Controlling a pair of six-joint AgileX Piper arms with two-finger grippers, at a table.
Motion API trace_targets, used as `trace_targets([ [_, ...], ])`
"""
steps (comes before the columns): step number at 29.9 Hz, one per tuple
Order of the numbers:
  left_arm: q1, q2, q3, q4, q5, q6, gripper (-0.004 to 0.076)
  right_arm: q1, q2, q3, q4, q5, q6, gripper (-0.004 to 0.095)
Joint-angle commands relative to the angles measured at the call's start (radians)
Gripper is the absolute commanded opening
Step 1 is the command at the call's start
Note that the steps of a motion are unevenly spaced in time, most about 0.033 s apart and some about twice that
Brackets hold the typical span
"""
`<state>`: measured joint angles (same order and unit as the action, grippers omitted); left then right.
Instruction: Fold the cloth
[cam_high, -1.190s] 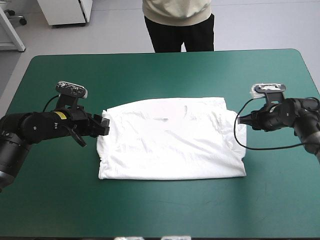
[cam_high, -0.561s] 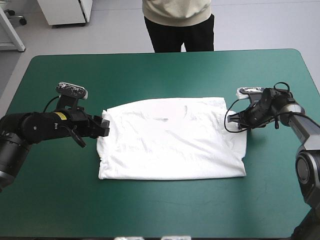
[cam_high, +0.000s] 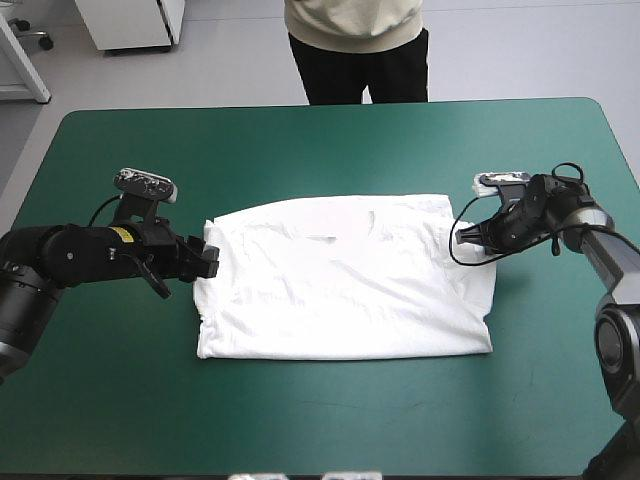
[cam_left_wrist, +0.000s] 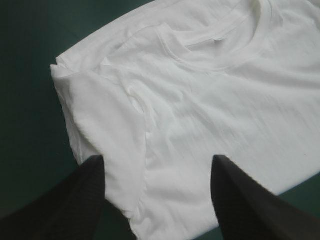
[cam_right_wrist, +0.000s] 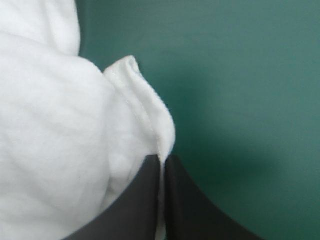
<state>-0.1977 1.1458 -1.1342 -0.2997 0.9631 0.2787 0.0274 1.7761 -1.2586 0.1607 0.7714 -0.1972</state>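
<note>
High view: a white short-sleeved cotton T-shirt (cam_high: 345, 290), sleeves tucked in, is spread flat at the frame's centre on the desk (cam_high: 330, 150) with its teal-green cover. The left pincer (cam_high: 208, 256) is held spread at the T-shirt's left edge, judged ready to grasp. The right pincer (cam_high: 468, 238) is pinched on the right hem, probably for folding across. The cover is seen smooth and matte.

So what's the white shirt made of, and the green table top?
The white short-sleeved T-shirt looks like thin, soft knit cloth, probably cotton: it wrinkles and has stitched hems. The teal-green table cover looks like smooth, matte sheet, maybe felt or vinyl; I can't tell which.
</note>
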Motion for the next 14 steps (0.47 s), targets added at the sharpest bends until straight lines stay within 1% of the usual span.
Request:
trace_targets([
  [1,0.000,-0.022,-0.030,-0.022,-0.026,-0.006,0.0452,-0.005,-0.132,-0.024,0.017,-0.032,0.005,-0.0013],
  [3,0.000,-0.022,-0.030,-0.022,-0.026,-0.006,0.0452,-0.002,-0.171,-0.024,0.044,-0.020,-0.019,-0.0013],
  [7,0.000,-0.022,-0.030,-0.022,-0.026,-0.006,0.0452,0.042,-0.213,-0.024,0.049,0.045,-0.034,-0.0013],
  [10,0.000,-0.022,-0.030,-0.022,-0.021,-0.006,0.0452,0.117,-0.212,-0.024,0.051,0.077,-0.034,-0.0013],
  [12,0.000,-0.022,-0.030,-0.022,-0.014,-0.006,0.0452,0.175,-0.205,-0.024,0.051,0.070,-0.030,-0.0013],
  [14,0.000,-0.022,-0.030,-0.022,0.005,-0.006,0.0452,0.242,-0.203,-0.024,0.051,0.034,-0.009,-0.0013],
])
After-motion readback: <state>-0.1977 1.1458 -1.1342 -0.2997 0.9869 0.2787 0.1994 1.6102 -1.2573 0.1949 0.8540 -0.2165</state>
